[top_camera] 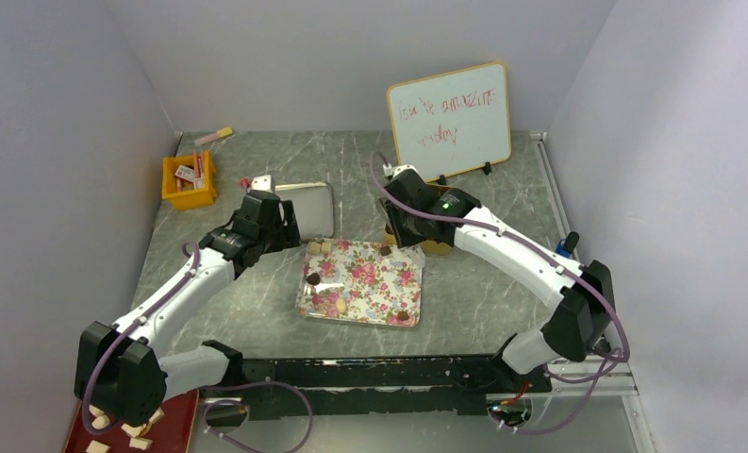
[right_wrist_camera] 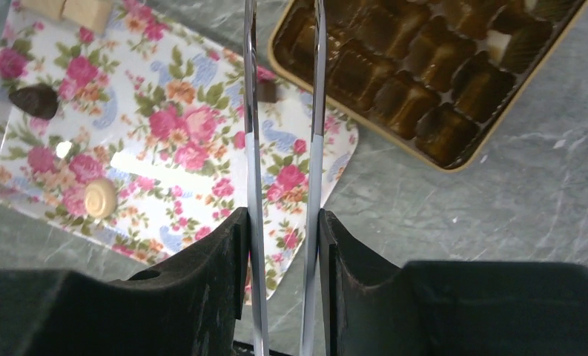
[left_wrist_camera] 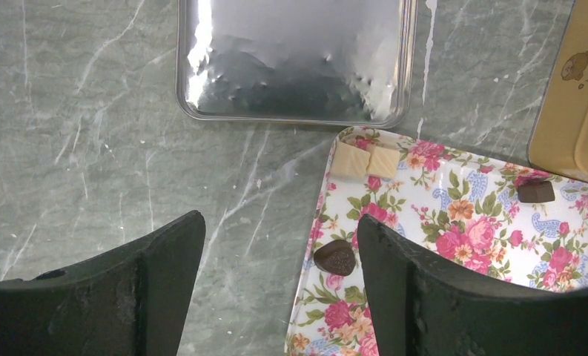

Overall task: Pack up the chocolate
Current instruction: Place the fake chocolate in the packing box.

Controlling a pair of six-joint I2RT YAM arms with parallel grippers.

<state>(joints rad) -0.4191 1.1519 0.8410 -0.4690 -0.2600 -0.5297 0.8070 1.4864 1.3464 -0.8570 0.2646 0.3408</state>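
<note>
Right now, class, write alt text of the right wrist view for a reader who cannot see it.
The right gripper clamps metal tweezers over a floral tray holding a few chocolates; a compartmented gold box sits upper right.

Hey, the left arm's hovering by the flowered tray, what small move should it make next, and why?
Probably a small shift toward the floral tray, then down. The left gripper is open and empty, and the nearest dark chocolate sits just inside the tray's edge, close to the tray-side finger rather than centred between the jaws.
</note>
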